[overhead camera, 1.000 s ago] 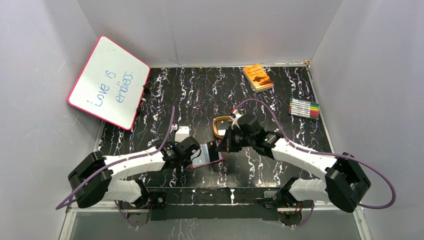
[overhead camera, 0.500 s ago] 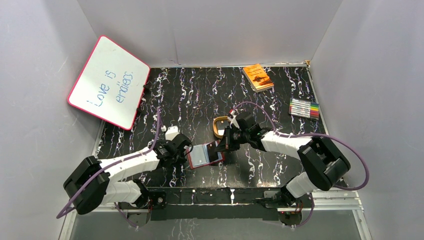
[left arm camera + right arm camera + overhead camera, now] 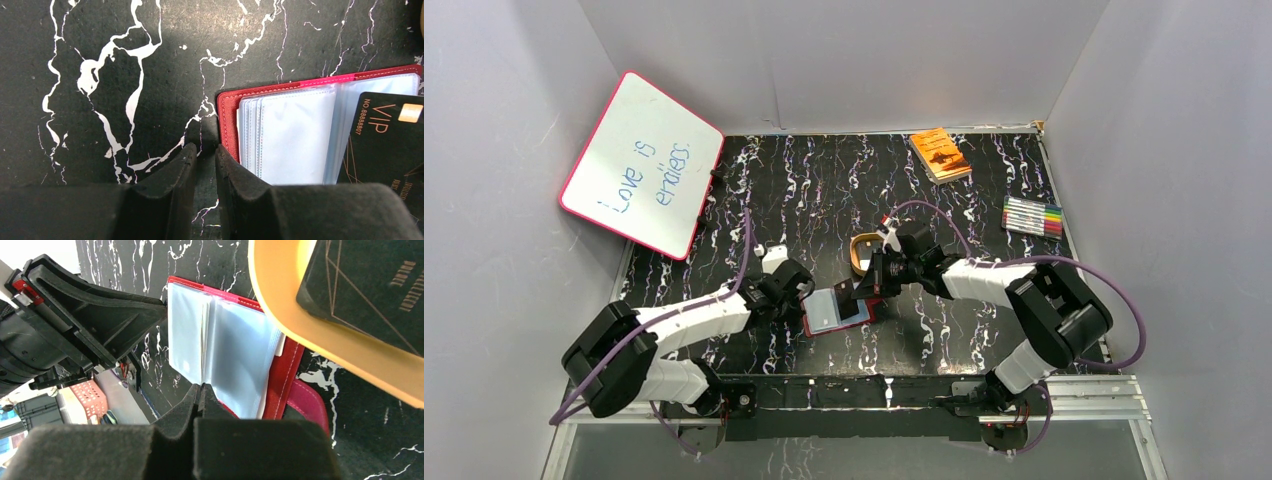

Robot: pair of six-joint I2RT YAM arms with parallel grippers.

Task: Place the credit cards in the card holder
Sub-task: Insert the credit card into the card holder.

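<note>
The card holder [image 3: 834, 312] lies open on the table, dark red with clear sleeves; it also shows in the left wrist view [image 3: 285, 135] and the right wrist view [image 3: 225, 350]. My left gripper [image 3: 802, 297] [image 3: 205, 155] is nearly shut and empty, its right fingertip [image 3: 225, 160] at the holder's left edge. My right gripper [image 3: 866, 290] [image 3: 201, 389] is shut over the holder's right page. A black VIP credit card [image 3: 390, 145] [image 3: 850, 299] stands tilted there, apparently in its fingers. Another black card [image 3: 370, 285] lies in the gold tray.
The gold oval tray [image 3: 856, 255] [image 3: 320, 345] sits just behind the holder, close to my right wrist. An orange book [image 3: 940, 153] lies far back, a marker pack [image 3: 1033, 216] at the right edge, and a pink-framed whiteboard [image 3: 642, 165] leans at the left wall.
My left gripper has drawn back a little to the holder's left edge. My right arm has folded its elbow in while its gripper stays over the holder's right page with the black card.
</note>
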